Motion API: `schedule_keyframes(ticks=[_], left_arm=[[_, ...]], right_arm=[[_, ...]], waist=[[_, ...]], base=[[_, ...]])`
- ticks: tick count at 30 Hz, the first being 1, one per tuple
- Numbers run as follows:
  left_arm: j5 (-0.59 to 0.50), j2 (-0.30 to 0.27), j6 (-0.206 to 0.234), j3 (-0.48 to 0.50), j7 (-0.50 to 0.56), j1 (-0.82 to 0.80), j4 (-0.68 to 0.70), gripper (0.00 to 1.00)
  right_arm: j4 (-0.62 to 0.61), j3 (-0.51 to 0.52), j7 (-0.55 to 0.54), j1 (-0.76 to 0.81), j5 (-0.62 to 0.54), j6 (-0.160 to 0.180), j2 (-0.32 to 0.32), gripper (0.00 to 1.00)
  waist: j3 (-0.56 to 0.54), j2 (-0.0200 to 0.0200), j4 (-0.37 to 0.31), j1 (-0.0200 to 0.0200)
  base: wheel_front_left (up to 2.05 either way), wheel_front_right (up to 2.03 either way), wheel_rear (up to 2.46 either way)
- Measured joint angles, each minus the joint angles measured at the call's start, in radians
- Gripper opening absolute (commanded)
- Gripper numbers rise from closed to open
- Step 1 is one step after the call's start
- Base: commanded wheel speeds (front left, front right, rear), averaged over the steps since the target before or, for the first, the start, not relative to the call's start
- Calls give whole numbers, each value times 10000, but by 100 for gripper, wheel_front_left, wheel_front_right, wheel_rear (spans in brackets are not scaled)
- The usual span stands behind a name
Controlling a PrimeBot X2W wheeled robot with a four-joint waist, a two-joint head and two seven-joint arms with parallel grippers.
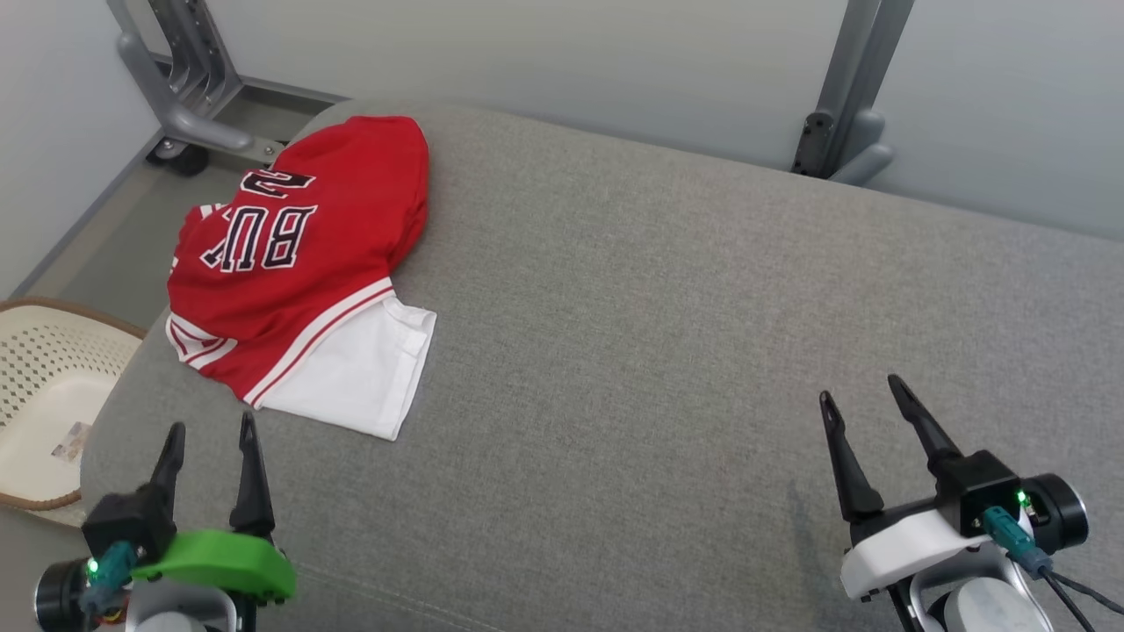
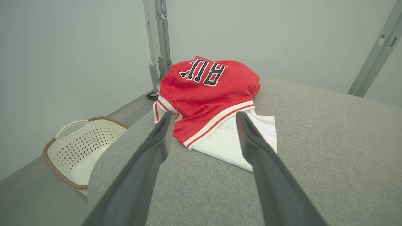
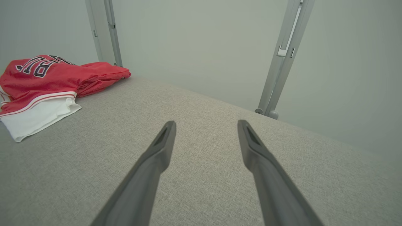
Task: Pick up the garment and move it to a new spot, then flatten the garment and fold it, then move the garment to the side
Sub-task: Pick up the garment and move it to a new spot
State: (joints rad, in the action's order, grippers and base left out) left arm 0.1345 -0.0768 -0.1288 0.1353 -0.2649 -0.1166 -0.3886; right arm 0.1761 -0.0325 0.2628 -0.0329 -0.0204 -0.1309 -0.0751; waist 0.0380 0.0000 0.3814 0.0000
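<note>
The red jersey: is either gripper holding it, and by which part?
Nothing is held. The left gripper and the right gripper are both open over the grey cushion, apart from the red jersey.

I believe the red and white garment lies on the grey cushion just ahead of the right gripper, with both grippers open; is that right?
Not quite: the head view shows the garment ahead of the left gripper, not the right gripper; the rest holds.
</note>
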Motion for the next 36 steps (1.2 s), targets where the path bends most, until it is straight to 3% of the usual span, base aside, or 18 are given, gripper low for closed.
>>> schedule_keyframes(ticks=[5, 12, 23, 32, 34, 35, 36], left_arm=[[535, -132, 25, 291, 370, -2007, -1260, 100], [1191, -886, 236, 892, 1227, -4535, -2874, 100], [1304, -1893, 326, 951, 1360, -6621, -4792, 100], [1331, -2276, 337, 915, 773, -7333, -6506, 100], [1333, -2261, 336, 884, 648, -7373, -6792, 29], [1333, -2257, 336, 857, 593, -7380, -6907, 0], [1333, -2259, 336, 826, 520, -7380, -7007, 0]], right_arm=[[-173, 31, 0, -573, -81, 0, -268, 100], [-389, 36, 0, -1183, -151, 0, -456, 100], [-631, 88, 0, -1701, -186, 0, -736, 100], [-805, 50, 29, -2047, -263, -2, -685, 100], [-775, 90, 29, -2026, -263, -2, -646, 100], [-734, 113, 29, -1993, -263, -2, -637, 100], [-690, 132, 29, -1964, -263, -2, -612, 100]], waist=[[828, 0, -136, 0], [2272, 0, -543, 0], [4048, 0, -1095, 1], [4921, 0, -1581, 1], [4921, 0, -1672, 1], [4886, 0, -1693, 1], [4839, 0, -1708, 1]], base=[[0, 0, 0], [0, 0, 0], [0, 0, 0], [0, 0, 0], [0, 0, 0], [0, 0, 0], [0, 0, 0]])
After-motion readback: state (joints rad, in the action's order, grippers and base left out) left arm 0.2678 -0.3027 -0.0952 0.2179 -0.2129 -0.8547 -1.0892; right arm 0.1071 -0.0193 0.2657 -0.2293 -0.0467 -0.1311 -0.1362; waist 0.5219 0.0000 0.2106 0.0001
